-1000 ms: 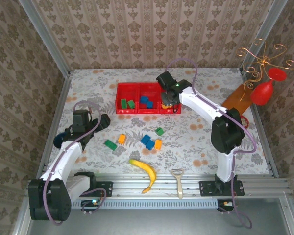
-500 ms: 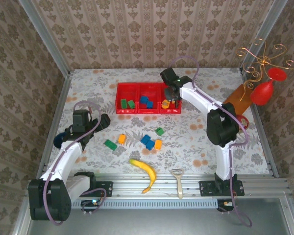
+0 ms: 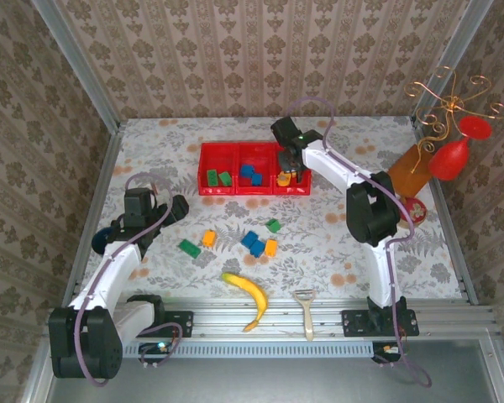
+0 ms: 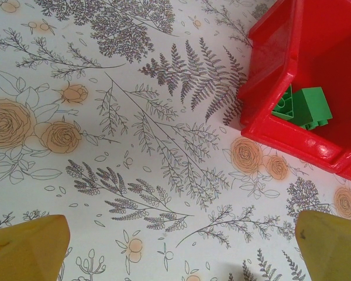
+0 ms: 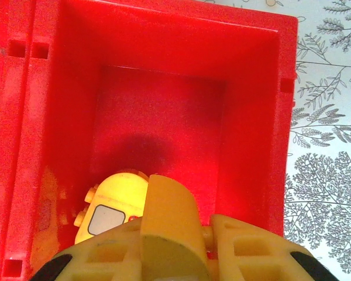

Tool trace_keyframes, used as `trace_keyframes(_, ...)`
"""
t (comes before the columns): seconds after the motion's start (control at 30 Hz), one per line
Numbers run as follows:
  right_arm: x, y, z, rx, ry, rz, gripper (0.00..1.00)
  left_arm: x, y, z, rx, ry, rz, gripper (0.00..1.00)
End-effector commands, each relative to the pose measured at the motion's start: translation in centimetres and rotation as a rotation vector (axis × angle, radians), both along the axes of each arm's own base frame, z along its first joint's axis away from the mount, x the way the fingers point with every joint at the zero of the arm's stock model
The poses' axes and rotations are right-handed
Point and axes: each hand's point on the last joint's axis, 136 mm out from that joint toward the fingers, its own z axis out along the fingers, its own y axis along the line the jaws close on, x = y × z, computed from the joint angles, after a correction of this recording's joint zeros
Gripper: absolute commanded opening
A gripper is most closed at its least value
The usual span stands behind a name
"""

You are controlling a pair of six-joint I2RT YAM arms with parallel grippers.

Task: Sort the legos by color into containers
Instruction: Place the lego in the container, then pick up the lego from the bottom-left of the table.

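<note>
Right gripper (image 5: 167, 199) fingers nearly closed, low in right compartment of tray (image 3: 203, 168). Orange brick (image 5: 114, 205) sits just beside them, can't tell if pinched. Left gripper (image 4: 178, 252) fingers spread wide over bare table (image 4: 134, 146), near tray's left corner. Green bricks (image 3: 218, 177) in left compartment, blue bricks (image 3: 251, 174) in middle. Six loose bricks (image 3: 254, 242) mid-table, near side of tray.

The overhead view is bright and even, with soft, short shadows on the table (image 3: 336, 243) beside the banana (image 3: 246, 293). The red tray (image 3: 252, 145) looks strongly saturated. The left wrist view is sharp in the middle. At its bottom corners the fingertips (image 4: 26, 249) of the left gripper (image 4: 181, 252) blur. In the right wrist view a soft shadow darkens the tray floor, and the right gripper (image 5: 167, 205) is out of focus.
</note>
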Motion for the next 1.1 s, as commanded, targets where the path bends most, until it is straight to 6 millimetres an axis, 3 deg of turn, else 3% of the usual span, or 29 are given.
trace_keyframes(0.0,1.0,0.1,0.1,0.003,-0.015,0.006,0.2,-0.2,0.0,0.0,-0.013,0.006,-0.001,1.0)
trace_keyframes(0.37,1.9,0.4,0.8,-0.001,-0.037,0.02,0.42,-1.0,0.1,-0.1,-0.008,0.034,0.0,1.0)
trace_keyframes(0.6,1.7,0.5,1.7,0.007,-0.05,0.023,0.46,-2.6,0.4,-1.1,-0.011,0.086,0.023,0.99)
trace_keyframes(0.8,0.1,1.0,3.3,0.032,-0.066,0.044,0.52,-5.2,0.6,-2.4,0.01,0.171,0.062,0.97)
trace_keyframes(1.07,-4.4,2.0,4.5,0.056,-0.084,0.075,0.71,-8.5,-0.5,-4.3,0.118,0.245,0.093,0.97)
